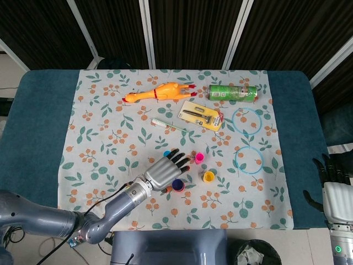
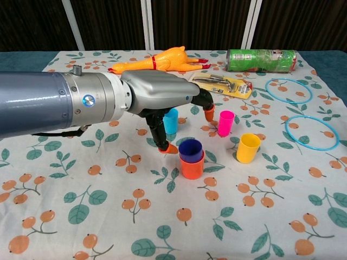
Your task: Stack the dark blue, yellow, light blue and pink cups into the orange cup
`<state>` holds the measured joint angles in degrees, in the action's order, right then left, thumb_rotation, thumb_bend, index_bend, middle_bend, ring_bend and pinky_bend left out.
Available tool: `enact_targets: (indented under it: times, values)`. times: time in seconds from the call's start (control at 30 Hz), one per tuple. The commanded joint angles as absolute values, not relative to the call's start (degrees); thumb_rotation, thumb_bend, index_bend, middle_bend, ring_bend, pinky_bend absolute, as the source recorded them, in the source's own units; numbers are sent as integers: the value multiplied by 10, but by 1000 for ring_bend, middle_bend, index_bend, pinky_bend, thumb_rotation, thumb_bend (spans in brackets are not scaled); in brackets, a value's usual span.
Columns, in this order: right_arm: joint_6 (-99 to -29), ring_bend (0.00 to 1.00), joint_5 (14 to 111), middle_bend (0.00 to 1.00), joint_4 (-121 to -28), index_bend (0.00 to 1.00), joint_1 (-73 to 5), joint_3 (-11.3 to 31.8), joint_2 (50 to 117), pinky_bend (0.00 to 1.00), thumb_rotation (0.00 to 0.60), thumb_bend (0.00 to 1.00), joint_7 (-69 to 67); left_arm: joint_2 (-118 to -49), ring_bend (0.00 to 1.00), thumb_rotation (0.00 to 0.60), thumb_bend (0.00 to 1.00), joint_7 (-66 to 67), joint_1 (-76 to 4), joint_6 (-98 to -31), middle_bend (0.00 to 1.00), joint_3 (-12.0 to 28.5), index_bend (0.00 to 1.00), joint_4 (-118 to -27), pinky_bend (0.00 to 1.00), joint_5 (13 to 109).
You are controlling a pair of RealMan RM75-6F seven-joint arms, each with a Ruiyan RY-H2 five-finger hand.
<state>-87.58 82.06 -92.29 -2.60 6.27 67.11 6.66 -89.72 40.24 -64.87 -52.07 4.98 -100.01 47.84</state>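
Now my left hand hangs released, fingers apart, blocking light blue cup; pink cup, yellow cup right of dark blue cup nested in orange cup.

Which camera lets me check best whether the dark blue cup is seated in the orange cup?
The chest view: the dark blue cup shows side-on, nested in the orange cup, with the left hand apart from it. The head view shows only a small blue rim beside the hand.
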Motion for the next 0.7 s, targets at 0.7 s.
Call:
enact_targets:
  times: [0.7]
  values:
    - [-873,48,820,43,-922,115,-27,62,673,95,600,321,70,-829,0,600,145,283,-568,-589,49,67,123,-951,28,554]
